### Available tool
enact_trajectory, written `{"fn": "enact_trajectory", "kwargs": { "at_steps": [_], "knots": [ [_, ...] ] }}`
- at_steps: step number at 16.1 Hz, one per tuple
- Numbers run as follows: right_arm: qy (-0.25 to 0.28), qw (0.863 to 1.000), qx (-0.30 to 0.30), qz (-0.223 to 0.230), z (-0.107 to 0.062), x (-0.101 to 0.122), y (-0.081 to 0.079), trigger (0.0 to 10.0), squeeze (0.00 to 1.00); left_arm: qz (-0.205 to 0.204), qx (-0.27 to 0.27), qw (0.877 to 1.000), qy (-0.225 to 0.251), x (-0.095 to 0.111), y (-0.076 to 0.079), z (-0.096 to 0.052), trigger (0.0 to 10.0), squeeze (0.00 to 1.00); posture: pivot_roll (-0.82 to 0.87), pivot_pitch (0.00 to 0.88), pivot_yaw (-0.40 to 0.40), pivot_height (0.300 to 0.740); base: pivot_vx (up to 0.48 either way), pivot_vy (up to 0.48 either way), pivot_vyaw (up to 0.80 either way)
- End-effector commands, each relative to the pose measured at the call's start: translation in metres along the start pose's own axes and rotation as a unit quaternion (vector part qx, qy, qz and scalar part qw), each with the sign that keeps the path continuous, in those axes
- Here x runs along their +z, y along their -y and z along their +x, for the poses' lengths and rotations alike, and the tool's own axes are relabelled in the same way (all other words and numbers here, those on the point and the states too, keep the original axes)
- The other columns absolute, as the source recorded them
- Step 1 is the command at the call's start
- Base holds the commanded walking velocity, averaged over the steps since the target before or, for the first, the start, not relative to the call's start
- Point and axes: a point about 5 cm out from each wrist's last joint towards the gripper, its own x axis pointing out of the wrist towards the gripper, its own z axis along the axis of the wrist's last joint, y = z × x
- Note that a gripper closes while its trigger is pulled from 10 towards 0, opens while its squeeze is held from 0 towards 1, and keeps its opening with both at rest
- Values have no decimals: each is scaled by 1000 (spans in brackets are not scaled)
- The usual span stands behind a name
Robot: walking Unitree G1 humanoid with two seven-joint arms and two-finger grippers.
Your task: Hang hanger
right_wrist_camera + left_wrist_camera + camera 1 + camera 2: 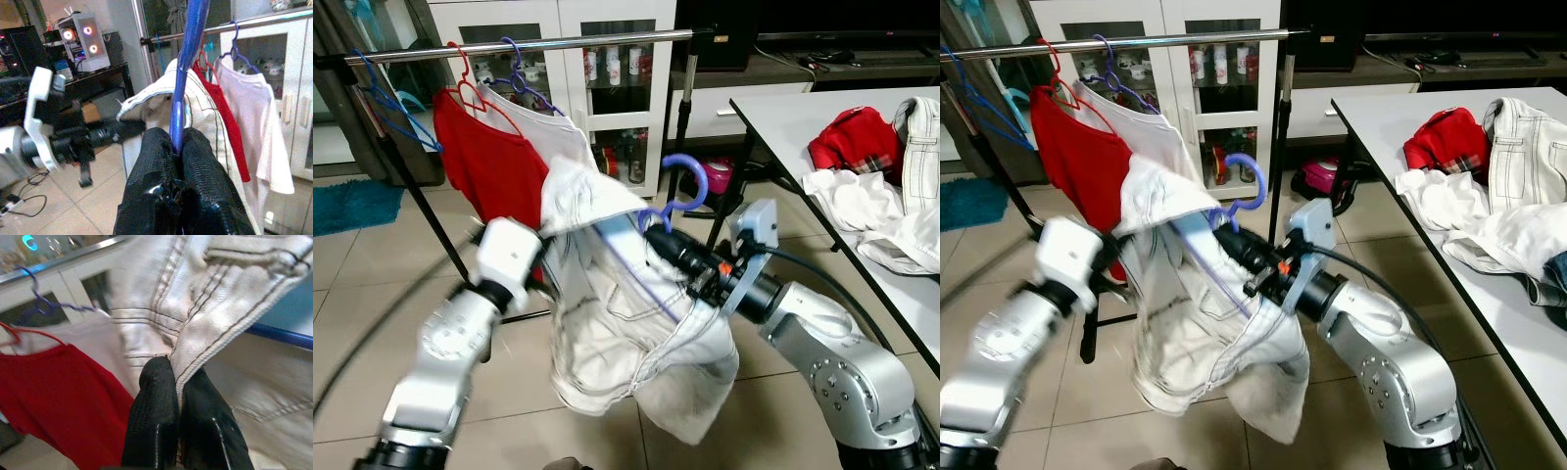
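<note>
A blue-purple hanger (686, 183) carries a white denim garment (626, 323), held up in front of me below the clothes rail (529, 45). My right gripper (177, 141) is shut on the hanger's neck just under its hook; in the left eye view it reaches in from the right. My left gripper (177, 379) is shut on a stitched edge of the white garment, at the garment's left shoulder (558, 211). On the rail hang a red shirt (484, 162) on a red hanger, a white shirt (548, 127) on a purple hanger, and an empty blue hanger (391, 103).
A white table (783, 113) stands to the right with a red garment (852, 139) and white clothes (896, 220) piled on it. The rail's black upright (683, 108) is just behind the held hanger. A glass-door cabinet (607, 69) stands behind the rail.
</note>
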Motion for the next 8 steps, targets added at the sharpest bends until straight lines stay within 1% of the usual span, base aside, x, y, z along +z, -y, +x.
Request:
{"fn": "enact_trajectory", "kwargs": {
  "at_steps": [1, 2, 4, 5, 6, 7, 8],
  "knots": [
    [37, 999, -11, -21, -1, 15, 4, 0, 0, 5, 17, 1000, 4, 5, -10, -1, 0, 0, -31, 0, 26, 740, 0, 0, 0],
    [48, 999, -18, -16, -1, 17, 7, 0, 0, 9, 22, 1000, 8, 9, -16, 0, 0, 0, -27, 0, 25, 740, 0, 0, 0],
    [64, 998, -27, -13, 1, 20, 8, 0, 0, 12, 26, 1000, 12, 13, -19, 0, 0, 0, -26, 0, 24, 740, 0, 0, 0],
    [64, 997, -30, -15, 2, 20, 8, 0, 0, 11, 35, 999, 26, 23, -24, 3, 0, 0, -25, 0, 24, 740, 0, 0, 0],
    [63, 997, -30, -16, 3, 20, 8, 0, 0, 11, 37, 999, 29, 25, -26, 3, 0, 0, -25, 0, 24, 740, 0, 0, 0],
    [51, 998, -23, -21, 3, 17, 7, 0, 0, 19, 46, 998, 41, 35, -35, 5, 0, 0, -24, 0, 24, 740, 0, 0, 0],
    [43, 999, -19, -24, 3, 15, 6, 0, 0, 24, 51, 997, 47, 40, -39, 6, 0, 0, -24, 0, 24, 740, 0, 0, 0]
  ]
}}
